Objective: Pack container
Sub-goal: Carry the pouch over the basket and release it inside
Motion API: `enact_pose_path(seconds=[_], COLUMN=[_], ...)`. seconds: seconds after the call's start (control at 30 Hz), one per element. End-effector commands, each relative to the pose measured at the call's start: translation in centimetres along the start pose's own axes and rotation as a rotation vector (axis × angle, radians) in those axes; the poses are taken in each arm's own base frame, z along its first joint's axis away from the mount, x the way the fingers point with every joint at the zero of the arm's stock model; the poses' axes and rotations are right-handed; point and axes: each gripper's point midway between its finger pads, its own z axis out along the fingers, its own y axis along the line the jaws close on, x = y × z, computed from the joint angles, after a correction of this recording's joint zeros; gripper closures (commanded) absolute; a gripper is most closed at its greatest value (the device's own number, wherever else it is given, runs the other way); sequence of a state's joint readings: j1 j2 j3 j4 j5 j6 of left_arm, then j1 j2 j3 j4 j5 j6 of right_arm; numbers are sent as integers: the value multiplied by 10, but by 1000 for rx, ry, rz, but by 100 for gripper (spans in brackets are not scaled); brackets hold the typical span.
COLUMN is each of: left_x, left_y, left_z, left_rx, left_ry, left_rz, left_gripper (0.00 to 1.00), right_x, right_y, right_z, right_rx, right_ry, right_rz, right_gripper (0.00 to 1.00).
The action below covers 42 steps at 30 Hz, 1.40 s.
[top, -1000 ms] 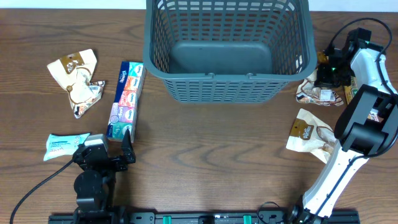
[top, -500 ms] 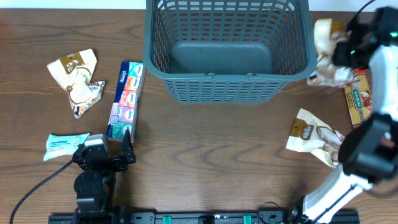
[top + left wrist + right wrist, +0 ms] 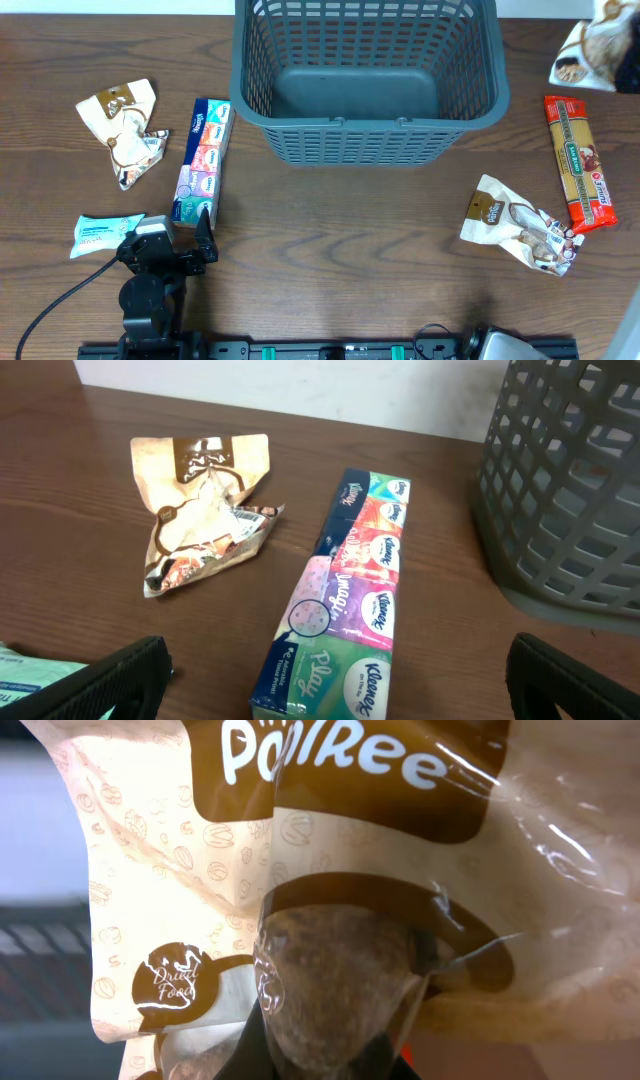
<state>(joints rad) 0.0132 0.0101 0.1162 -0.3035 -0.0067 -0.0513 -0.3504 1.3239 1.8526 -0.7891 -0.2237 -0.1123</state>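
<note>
The container, a dark grey-blue lattice basket (image 3: 365, 122), stands at the back middle with nothing inside; its wall shows in the left wrist view (image 3: 570, 490). My right gripper (image 3: 325, 1058) is shut on a beige-and-brown snack packet (image 3: 300, 870). The packet hangs high at the top right of the overhead view (image 3: 592, 48), right of the basket, and the gripper's fingers are out of that view. My left gripper (image 3: 335, 682) is open and empty, low at the front left (image 3: 198, 240), just short of a colourful tissue pack (image 3: 345, 600).
The tissue pack (image 3: 203, 158) lies left of the basket. A crumpled beige packet (image 3: 125, 125) and a teal-white packet (image 3: 105, 233) lie further left. A long red packet (image 3: 578, 162) and another beige packet (image 3: 515, 225) lie at the right.
My right arm has lifted the beige packet off the table beside the basket and carried it up to the top right, uncovering the red packet. The left arm has not moved.
</note>
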Motion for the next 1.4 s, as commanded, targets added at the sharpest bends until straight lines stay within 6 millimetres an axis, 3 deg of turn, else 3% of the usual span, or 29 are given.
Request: enact_pose_path(seconds=[0.0,0.13,0.3,0.37,0.5,0.57,0.7,0.9,1.37], left_x=[11,11,11,11,11,11,11,11,11], left_y=[3,3,3,3,3,3,3,3,3], left_z=[2,2,2,2,2,2,2,2,2], left_rx=[-9,-10,-9,-9,-10,-9,-9,-9,-10], left_ry=[25,25,25,25,25,25,25,25,25], left_rz=[6,6,6,6,6,6,6,6,6], left_gripper=[1,1,1,1,1,1,1,1,1], right_x=[-21,-36,-27,-10,45,80,128,176,246], right_y=[34,83,142,159,194,215,243,267,263], right_z=[-13,-5,43,71,125,143,158,159,170], right_rx=[-153,-350,-499,-512,-563,-601,-639,-665,-595], right_ry=[-79,-130,-97,-42,124,230,371,512,707], right_rz=[45,54,61,72,95,99,77,14,-85], right_gripper=[99,99,99,98,99,99,99,99,99])
